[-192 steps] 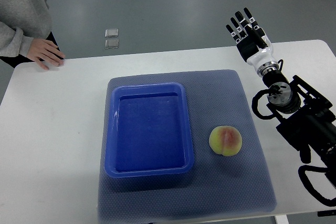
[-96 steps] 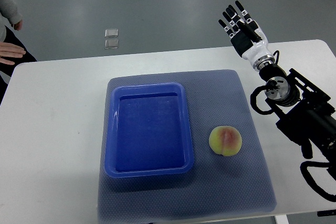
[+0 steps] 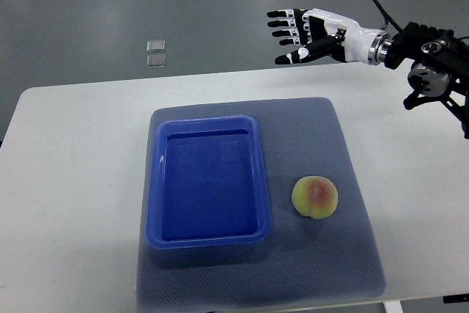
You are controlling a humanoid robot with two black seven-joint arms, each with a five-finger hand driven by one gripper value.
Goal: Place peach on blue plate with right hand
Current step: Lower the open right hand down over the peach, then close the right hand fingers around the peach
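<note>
Peach (image 3: 315, 197): lies on the grey mat (image 3: 352, 254), right of the plate with a clear strip of mat between them; nothing touches it.
Plate (image 3: 207, 237): blue, rectangular, raised rim, left half of the mat, inside bare.
Mat: covers the middle of the white tabletop (image 3: 73, 203); its near edge runs close to the tabletop's near edge.
Right robot hand (image 3: 308, 34): held high past the tabletop's far edge, arm entering from the right, fingers spread and relaxed, pointing left, holding nothing; well apart from the peach.
Open room: bare tabletop left and right of the mat; mat near the peach is free.
Floor (image 3: 220, 5): two small squares (image 3: 155, 54) lie beyond the far edge.
</note>
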